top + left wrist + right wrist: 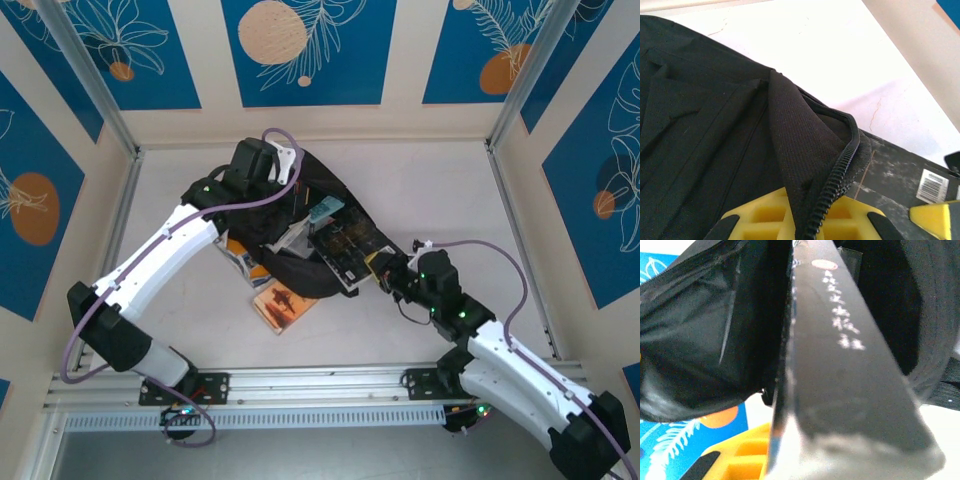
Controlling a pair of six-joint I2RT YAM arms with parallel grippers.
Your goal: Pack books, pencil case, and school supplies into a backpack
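The black backpack [300, 265] lies mid-table with its mouth open to the right. My left gripper [268, 178] is shut on its zippered flap [812, 150] and holds that edge up. My right gripper [380, 268] is shut on a large dark book [345, 245], whose far end is at the mouth, over the opening [700, 340]. Its spine [850, 365] carries white characters, and its barcode [932, 182] shows in the left wrist view. Pale teal and white items [323, 210] lie in the mouth; I cannot tell which is the pencil case.
An orange-covered book [283, 303] lies on the table in front of the backpack. Another book [240, 262] pokes out under the left forearm. The metal rail [320, 385] runs along the near edge, and walls close in the table on three sides.
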